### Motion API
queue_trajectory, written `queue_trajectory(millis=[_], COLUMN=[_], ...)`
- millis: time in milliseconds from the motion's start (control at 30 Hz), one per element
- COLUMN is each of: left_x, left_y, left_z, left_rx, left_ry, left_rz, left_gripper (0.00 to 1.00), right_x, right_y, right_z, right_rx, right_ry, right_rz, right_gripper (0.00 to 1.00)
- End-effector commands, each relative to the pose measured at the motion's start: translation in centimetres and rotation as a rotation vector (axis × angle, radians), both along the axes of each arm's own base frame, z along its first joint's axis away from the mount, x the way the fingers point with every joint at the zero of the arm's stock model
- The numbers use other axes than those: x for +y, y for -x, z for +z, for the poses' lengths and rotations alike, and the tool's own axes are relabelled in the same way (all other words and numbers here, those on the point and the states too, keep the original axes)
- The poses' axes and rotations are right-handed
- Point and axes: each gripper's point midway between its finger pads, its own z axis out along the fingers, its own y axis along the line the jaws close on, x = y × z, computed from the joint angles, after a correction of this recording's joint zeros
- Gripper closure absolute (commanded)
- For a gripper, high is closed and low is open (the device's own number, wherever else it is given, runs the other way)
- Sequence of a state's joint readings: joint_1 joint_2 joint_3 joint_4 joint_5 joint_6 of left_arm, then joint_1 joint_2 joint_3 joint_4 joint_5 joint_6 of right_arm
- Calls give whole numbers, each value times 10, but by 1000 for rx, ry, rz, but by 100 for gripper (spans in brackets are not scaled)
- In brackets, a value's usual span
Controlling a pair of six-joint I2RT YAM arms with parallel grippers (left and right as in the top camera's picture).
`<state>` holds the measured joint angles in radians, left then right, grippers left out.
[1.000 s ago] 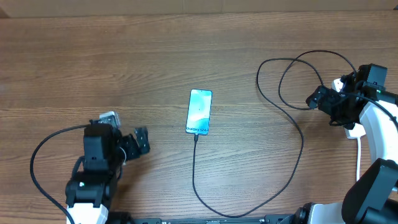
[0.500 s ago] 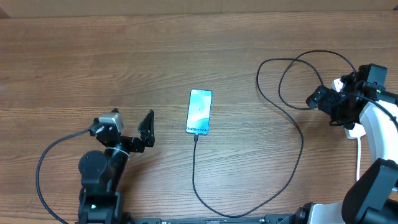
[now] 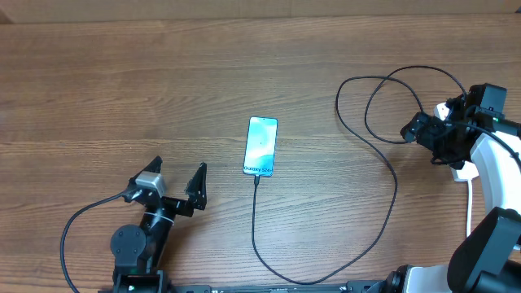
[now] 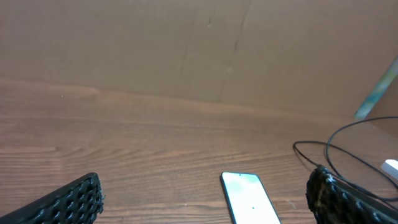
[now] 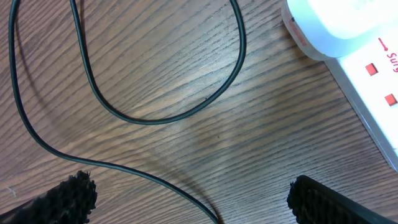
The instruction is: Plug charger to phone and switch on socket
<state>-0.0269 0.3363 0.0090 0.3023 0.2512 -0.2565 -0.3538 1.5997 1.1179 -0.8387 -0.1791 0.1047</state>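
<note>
The phone (image 3: pixel 260 146) lies flat mid-table with its screen lit; it also shows in the left wrist view (image 4: pixel 250 198). The thin black charger cable (image 3: pixel 396 188) runs from the phone's near end (image 3: pixel 256 181), curves along the front and loops at the right (image 5: pixel 166 118). The white socket (image 5: pixel 368 87) with red switches lies at the far right, mostly under my right arm (image 3: pixel 466 172). My left gripper (image 3: pixel 179 181) is open and empty, left of the phone (image 4: pixel 199 206). My right gripper (image 3: pixel 423 138) is open above the cable, beside the socket (image 5: pixel 193 202).
A white rounded adapter (image 5: pixel 326 25) sits on the socket's end. A white cord (image 3: pixel 471 207) runs from the socket toward the front right. A cardboard wall (image 4: pixel 186 50) stands behind the table.
My left arm has risen a little and its gripper has tilted up, with both spread fingers now showing. The right arm, phone and cable have not moved.
</note>
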Motion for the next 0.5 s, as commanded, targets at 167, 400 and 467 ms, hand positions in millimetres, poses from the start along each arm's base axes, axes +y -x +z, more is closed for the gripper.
queue_trajectory(millis=[167,400,467], left_x=[-3,0,3], left_y=[10,18,20], left_z=[-7,-18,-17], left_rx=[27,57,45], left_ry=[8,-32,-48], left_rz=[-15,1,14], left_gripper=[0,0,0], right_x=[2,2,2], right_y=[1,1,1], right_z=[-2,-2,-2], right_rx=[3,3,3], right_ry=[-8,-7,-7], right_rz=[1,1,1], right_gripper=[0,0,0])
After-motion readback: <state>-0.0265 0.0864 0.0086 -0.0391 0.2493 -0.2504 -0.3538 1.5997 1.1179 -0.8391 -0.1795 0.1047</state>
